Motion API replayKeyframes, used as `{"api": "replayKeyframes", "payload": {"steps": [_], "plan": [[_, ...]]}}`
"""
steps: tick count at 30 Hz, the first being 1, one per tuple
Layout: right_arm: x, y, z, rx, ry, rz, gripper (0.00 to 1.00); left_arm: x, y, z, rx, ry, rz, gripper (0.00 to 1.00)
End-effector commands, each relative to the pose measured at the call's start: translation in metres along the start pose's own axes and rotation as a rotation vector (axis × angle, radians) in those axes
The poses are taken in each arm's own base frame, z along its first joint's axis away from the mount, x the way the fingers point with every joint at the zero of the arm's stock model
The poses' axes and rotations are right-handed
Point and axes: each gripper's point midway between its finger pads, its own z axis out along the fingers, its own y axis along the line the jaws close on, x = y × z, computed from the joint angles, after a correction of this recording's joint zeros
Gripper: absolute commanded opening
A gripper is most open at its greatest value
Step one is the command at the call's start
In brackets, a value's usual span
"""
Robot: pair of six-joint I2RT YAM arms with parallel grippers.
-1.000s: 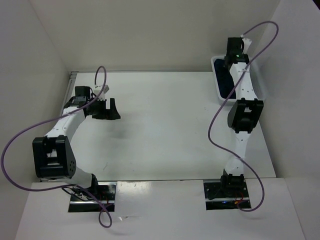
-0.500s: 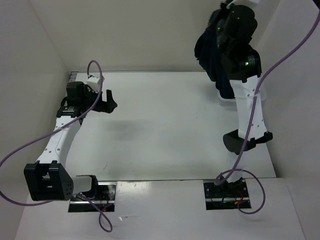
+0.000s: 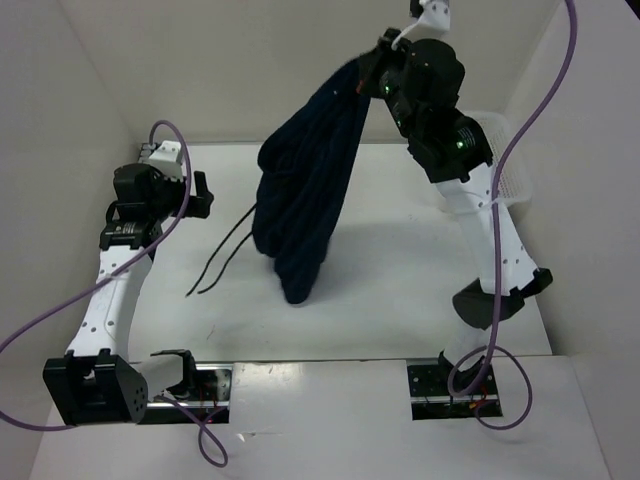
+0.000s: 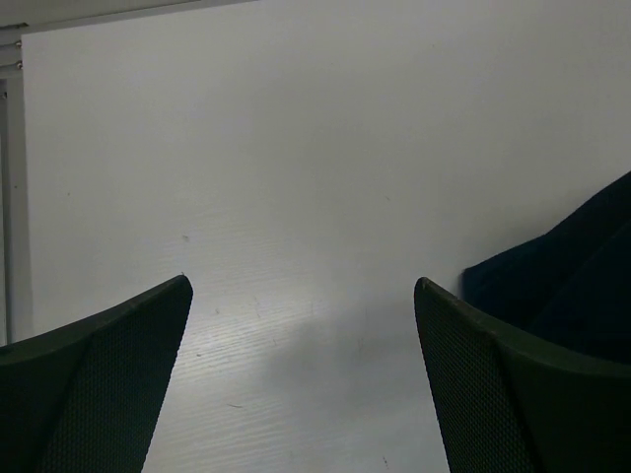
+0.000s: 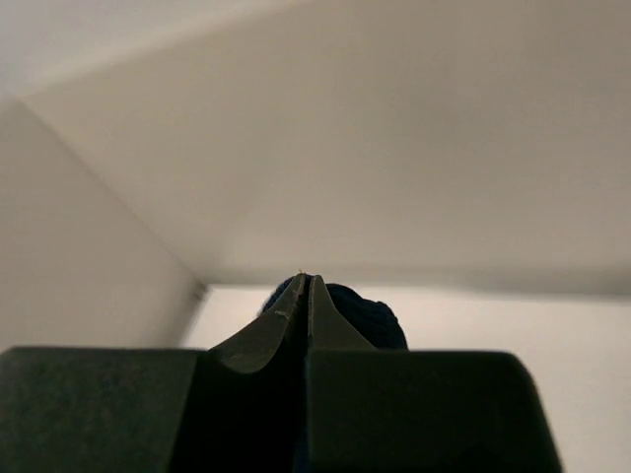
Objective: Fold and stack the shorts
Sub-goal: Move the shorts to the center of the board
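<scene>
Right gripper (image 3: 372,72), one of two, is raised high over the far side of the table (image 3: 400,290) with its jaws pressed together on a pinch of dark navy cloth; in the right wrist view the two fingers (image 5: 281,320) meet with no visible gap, and a rounded bunch of the fabric (image 5: 367,310) shows just past their tips.

One pair of shorts (image 3: 305,190) hangs from that grip as a single long, loosely gathered drape, widest in the middle and narrowing to a point at its lower end near the table's centre. Whether that point touches the surface cannot be told from above. Two thin dark drawstring ends (image 3: 222,255) trail from the left side of the drape, down and to the left.

Left gripper (image 3: 197,196) stands to the left of the shorts, apart from them, jaws spread wide and holding nothing. In its wrist view, two dark textured fingers (image 4: 99,389) frame bare white table, and one edge of the navy fabric (image 4: 567,271) enters at the right.

One white mesh basket (image 3: 512,170) sits at the far right of the table, partly hidden behind the right arm (image 3: 490,230). Two purple cables (image 3: 60,300) are counted, one looping along each arm. Two base plates (image 3: 440,385) sit at the near edge.
</scene>
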Motion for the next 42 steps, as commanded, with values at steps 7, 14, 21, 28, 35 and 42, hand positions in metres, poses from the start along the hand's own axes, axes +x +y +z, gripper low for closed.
{"api": "replayKeyframes", "payload": {"steps": [7, 14, 21, 28, 35, 42], "plan": [[0.185, -0.204, -0.026, 0.420, 0.379, 0.066, 0.83, 0.003, 0.003, -0.005, -0.012, -0.014, 0.003, 1.00], [0.269, -0.178, -0.024, 0.241, 0.541, -0.061, 0.87, 0.060, -0.035, 0.002, 0.130, 0.185, -0.025, 1.00], [0.392, -0.127, -0.011, -0.028, 0.845, -0.264, 0.87, 0.162, -0.068, -0.030, 0.169, 0.546, -0.010, 1.00], [0.475, -0.133, -0.032, -0.058, 1.017, -0.388, 0.94, 0.207, -0.068, -0.041, 0.142, 0.665, 0.022, 1.00], [0.511, -0.148, -0.047, -0.062, 1.112, -0.411, 0.95, 0.237, -0.090, -0.036, 0.231, 0.727, 0.046, 1.00], [0.491, -0.144, -0.072, -0.130, 1.107, -0.425, 0.89, 0.248, -0.094, -0.015, 0.221, 0.701, 0.101, 1.00]]}}
